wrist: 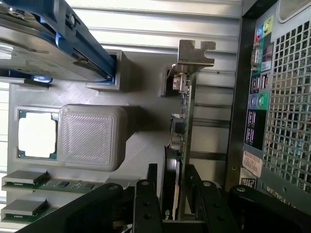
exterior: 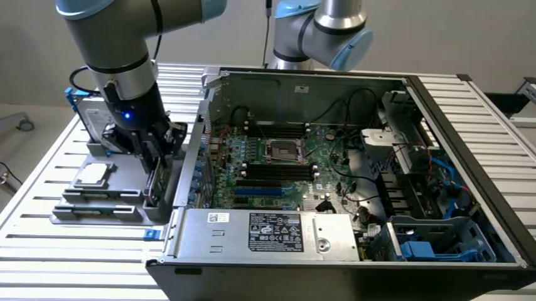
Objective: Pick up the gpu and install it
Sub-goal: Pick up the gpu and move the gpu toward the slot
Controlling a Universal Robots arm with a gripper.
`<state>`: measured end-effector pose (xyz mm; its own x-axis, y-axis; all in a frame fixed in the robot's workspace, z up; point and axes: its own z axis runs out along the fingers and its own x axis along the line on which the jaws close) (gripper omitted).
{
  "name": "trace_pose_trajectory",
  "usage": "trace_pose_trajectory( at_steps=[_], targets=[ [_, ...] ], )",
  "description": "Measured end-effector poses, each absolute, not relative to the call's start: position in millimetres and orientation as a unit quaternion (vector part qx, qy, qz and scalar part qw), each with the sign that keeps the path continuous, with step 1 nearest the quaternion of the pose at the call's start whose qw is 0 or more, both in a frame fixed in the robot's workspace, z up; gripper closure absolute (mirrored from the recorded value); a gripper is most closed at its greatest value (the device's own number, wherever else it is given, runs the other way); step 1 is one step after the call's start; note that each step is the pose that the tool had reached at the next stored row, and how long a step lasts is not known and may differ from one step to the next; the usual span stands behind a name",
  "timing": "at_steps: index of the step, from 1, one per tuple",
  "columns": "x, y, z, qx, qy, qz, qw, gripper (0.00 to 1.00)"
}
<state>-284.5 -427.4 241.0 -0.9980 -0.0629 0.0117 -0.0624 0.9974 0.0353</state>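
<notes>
Pincer (exterior: 155, 166) down low over the grey parts tray (exterior: 84, 219), at the exterior view's left, just beside the open computer case (exterior: 293, 88). Jaws drawn in about halfway. The wrist view shows the pincer (wrist: 174, 179) straddling the gpu (wrist: 183, 116), one finger along the black cover side and one along the green board side. The jaws are still part open, so I don't take it as a grip on the card yet.

Gpu (exterior: 152, 188) stands on edge in its slot along the tray side nearest the case. Its silver end bracket sits at the far end, against the tray's holder block. By the look of it, the card is seated in the tray, not yet lifted.

Also on the tray: a square silver processor chip (exterior: 92, 175), two memory sticks (exterior: 96, 194) at the near end, and a hard drive in a blue frame (exterior: 84, 106) at the far end. None touched.

Case lies open on the slatted worktop (exterior: 67, 263) with its motherboard (exterior: 277, 163) exposed. No card stands in the blue slots (exterior: 255, 188) at its near left.

Progress: reach made, grasp not yet on. Lifting, carrying across and seating in the case remain. Early stage, well under half.
</notes>
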Motion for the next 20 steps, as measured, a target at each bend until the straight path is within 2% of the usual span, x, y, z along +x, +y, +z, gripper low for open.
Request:
trace_pose_trajectory(
  at_steps=[11, 13, 14, 15, 20],
  targets=[
    [-284.5, -427.4, 240.2, 0.015, -1.0, -0.018, 0.006, 0.64],
    [-284.4, -427.4, 240.2, 0.014, -1.0, -0.018, 0.006, 0.66],
    [-284.5, -427.4, 240.2, 0.014, -1.0, -0.018, 0.006, 0.72],
    [-284.5, -427.4, 240.2, 0.014, -1.0, -0.018, 0.006, 0.74],
    [-284.5, -427.4, 240.2, 0.014, -1.0, -0.018, 0.006, 0.74]
  ],
)
